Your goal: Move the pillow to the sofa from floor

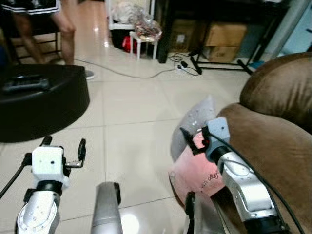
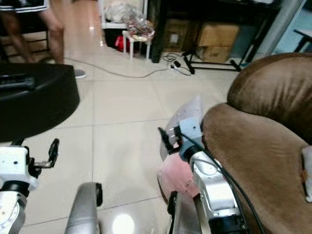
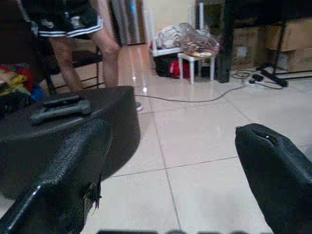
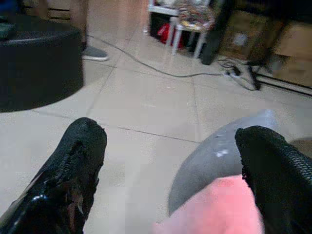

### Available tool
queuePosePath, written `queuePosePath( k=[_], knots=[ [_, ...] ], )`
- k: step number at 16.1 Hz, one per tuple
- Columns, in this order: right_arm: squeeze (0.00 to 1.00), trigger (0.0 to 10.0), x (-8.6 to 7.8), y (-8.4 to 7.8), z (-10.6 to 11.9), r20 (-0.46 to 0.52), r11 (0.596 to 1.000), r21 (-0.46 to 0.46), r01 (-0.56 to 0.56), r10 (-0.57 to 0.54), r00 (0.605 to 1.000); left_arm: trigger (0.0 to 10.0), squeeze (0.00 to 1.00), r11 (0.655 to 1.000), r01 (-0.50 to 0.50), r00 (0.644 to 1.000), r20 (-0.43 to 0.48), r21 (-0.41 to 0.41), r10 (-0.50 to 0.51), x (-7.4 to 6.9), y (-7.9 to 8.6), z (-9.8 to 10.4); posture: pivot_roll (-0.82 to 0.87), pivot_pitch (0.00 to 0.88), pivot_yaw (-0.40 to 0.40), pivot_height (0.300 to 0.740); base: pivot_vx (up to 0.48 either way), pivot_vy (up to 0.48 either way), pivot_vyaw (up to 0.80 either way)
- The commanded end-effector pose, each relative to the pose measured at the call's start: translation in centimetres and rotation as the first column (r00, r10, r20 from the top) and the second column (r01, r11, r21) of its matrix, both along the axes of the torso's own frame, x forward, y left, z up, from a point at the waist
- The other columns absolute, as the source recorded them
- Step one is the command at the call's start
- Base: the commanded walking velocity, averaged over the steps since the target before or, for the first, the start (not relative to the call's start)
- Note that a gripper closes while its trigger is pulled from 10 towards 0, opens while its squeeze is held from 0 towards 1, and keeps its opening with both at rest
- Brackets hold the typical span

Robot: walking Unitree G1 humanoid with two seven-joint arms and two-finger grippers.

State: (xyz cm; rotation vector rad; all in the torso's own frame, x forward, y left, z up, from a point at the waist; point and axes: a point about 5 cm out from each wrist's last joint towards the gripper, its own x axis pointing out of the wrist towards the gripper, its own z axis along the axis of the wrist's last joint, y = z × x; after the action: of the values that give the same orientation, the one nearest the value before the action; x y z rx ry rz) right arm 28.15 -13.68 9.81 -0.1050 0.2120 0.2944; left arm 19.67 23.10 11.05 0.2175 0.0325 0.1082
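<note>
A pink and grey pillow stands on the tiled floor, leaning against the front of the brown sofa. My right gripper hovers just over the pillow's top edge, open. In the right wrist view the pink and grey pillow lies low between the two spread fingers, nearer one of them, and I cannot tell whether they touch it. My left gripper is open over bare floor at the left, holding nothing.
A black round ottoman with remote controls on it stands at the left. A person's legs are behind it. A cable crosses the floor farther off, near a white stool and cardboard boxes.
</note>
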Motion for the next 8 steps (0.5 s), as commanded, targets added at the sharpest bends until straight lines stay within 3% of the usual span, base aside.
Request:
queuePosePath(
  k=[1,4,8],
  knots=[
    [0.00,10.0,0.2,-1.2,-0.2,-0.014,0.998,-0.026,0.059,-0.059,0.998,10.0,0.00,1.000,0.001,1.000,0.023,-0.011,-0.001,0.1,-0.2,0.4,0.03,0.000,-0.067,0.550,0.000,0.000,0.00],
    [0.00,10.0,0.0,-3.4,-1.5,-0.058,0.969,0.027,0.246,-0.244,0.968,10.0,0.00,0.994,-0.105,0.994,0.015,-0.003,0.105,-0.2,1.4,0.0,0.03,0.000,-0.067,0.550,0.245,0.000,0.00],
    [0.00,10.0,-0.3,-3.5,-1.4,-0.030,0.975,-0.011,0.223,-0.223,0.974,10.0,0.00,0.996,-0.083,0.997,-0.003,-0.011,0.083,-0.3,1.3,-0.3,0.02,0.000,-0.061,0.550,0.253,0.000,0.00]
  ],
)
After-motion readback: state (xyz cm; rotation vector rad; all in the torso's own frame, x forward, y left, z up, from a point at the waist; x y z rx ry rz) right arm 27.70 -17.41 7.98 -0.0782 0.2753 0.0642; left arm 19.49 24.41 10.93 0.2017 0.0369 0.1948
